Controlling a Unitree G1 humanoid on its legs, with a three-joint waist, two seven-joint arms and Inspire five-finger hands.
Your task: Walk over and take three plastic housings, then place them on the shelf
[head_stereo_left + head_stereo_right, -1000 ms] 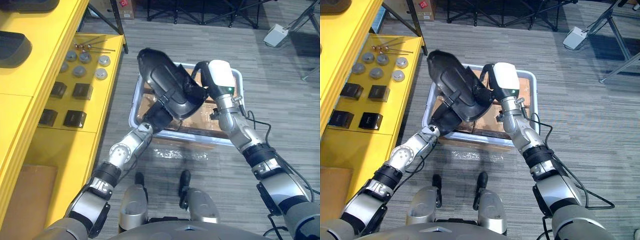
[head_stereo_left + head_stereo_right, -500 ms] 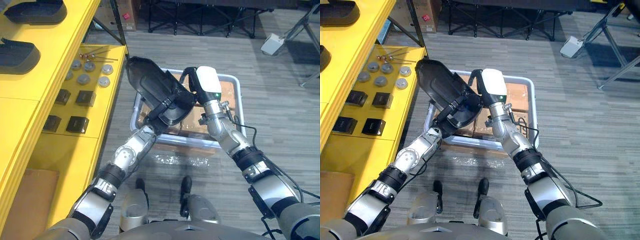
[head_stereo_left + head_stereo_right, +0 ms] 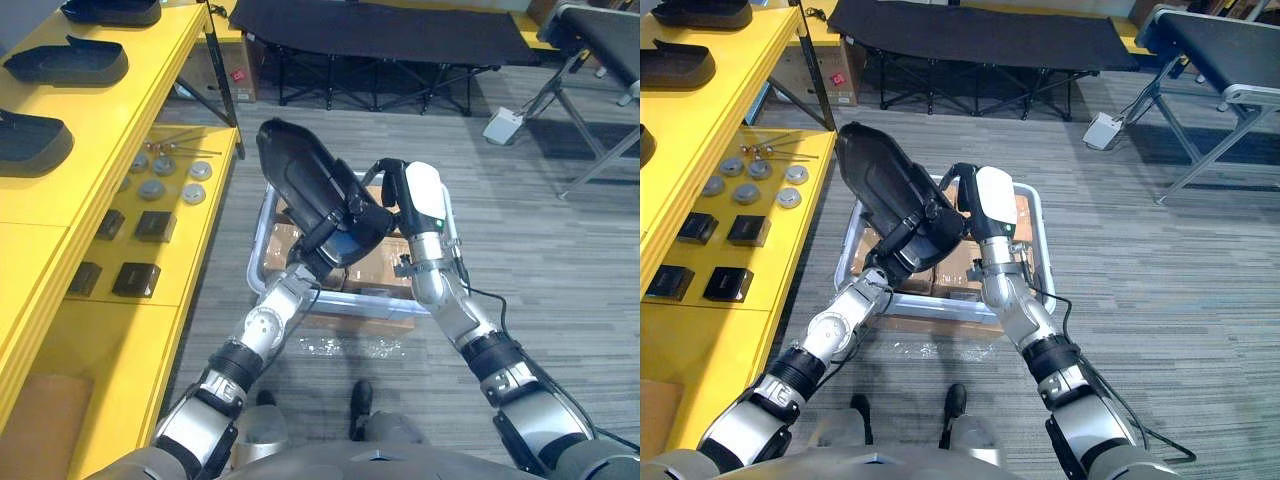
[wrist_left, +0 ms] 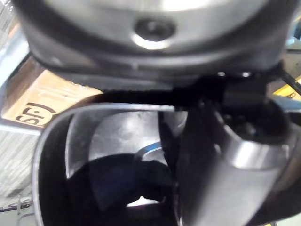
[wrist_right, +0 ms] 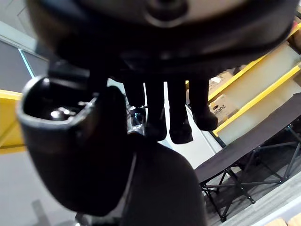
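Note:
I hold a large black plastic housing (image 3: 305, 180) tilted in the air above a white bin (image 3: 256, 245). My left hand (image 3: 322, 245) grips its lower end. In the left wrist view the housing's hollow inside (image 4: 94, 155) shows, with my thumb (image 4: 235, 155) curled over its rim. My right hand (image 3: 388, 190) is shut on the housing's right edge. In the right wrist view its fingers (image 5: 181, 127) hook over the dark shell (image 5: 160, 188). The yellow shelf (image 3: 60, 230) runs along the left, and other black housings (image 3: 65, 65) lie on its top level.
The bin holds cardboard boxes (image 3: 375, 270). The lower shelf level carries round metal discs (image 3: 170, 178) and small black boxes (image 3: 135, 278). Behind the bin stand a black folding cot (image 3: 380, 30) and a small white box (image 3: 500, 125) on the floor, with a bench (image 3: 600, 30) at the far right.
The whole view has shifted and takes in more of the shelf and room. The housing stays between both hands over the bin. My left hand's fingers have curled onto it.

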